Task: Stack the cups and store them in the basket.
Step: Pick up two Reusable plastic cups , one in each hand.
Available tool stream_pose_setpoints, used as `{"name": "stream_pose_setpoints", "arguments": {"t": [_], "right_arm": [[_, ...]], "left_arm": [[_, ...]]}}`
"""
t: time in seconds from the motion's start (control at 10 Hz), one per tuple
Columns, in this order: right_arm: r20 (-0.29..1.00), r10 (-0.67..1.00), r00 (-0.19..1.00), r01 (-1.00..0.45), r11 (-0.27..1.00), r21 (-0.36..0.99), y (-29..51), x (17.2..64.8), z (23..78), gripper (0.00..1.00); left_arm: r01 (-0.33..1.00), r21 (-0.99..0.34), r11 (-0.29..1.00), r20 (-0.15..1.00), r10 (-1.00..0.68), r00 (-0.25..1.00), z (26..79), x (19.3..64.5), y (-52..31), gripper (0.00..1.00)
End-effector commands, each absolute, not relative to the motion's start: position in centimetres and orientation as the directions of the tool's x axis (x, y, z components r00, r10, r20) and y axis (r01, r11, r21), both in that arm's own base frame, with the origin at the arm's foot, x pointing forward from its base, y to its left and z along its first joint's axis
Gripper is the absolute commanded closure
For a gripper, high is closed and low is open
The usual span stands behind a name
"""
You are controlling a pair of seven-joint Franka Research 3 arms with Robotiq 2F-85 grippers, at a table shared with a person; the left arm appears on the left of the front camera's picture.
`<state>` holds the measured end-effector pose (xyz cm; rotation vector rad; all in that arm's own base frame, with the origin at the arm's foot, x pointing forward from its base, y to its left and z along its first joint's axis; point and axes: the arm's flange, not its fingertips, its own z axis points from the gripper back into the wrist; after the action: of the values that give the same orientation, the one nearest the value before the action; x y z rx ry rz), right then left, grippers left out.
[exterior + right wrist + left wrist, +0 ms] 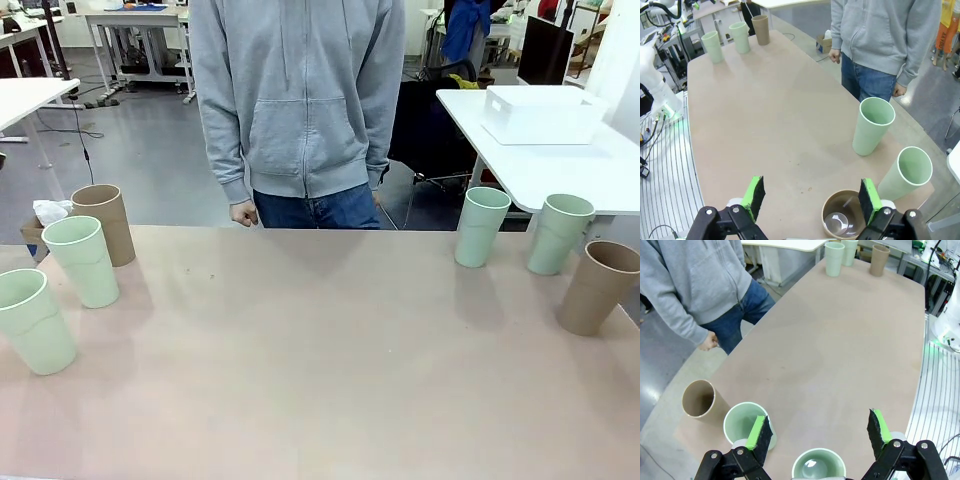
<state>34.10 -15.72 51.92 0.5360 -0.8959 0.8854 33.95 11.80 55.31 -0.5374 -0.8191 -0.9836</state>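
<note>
mint-green tapered tumblers [82, 260] and tan-brown tapered tumblers [598, 287]: matt, smooth, plastic-looking. pinkish-beige tabletop [320, 370]: smooth, matt. white rectangular bin [540, 115]: smooth plastic. person's grey hoodie [300, 90]: soft cloth.

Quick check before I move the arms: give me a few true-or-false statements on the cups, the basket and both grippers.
1. All six cups stand upright, none stacked. True.
2. The basket sits on the same table as the cups. False: it is on the white side table behind.
3. The left gripper is shut on a mint cup. False: it is open above that cup.
4. The right gripper is open above a tan cup. True.
</note>
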Motion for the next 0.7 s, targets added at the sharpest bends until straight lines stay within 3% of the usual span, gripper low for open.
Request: {"name": "stream_pose_setpoints", "arguments": {"t": [0.0,0.6], "right_arm": [[0.858,0.425,0.29,-0.847,0.531,0.023,-15.79,34.36,51.91,0.0],[0.858,0.425,0.29,-0.847,0.531,0.023,-15.79,34.36,51.91,0.0]], "left_arm": [[0.891,-0.028,0.452,0.809,-0.514,0.286,55.45,33.91,11.87,0.0],[0.891,-0.028,0.452,0.809,-0.514,0.286,55.45,33.91,11.87,0.0]]}}
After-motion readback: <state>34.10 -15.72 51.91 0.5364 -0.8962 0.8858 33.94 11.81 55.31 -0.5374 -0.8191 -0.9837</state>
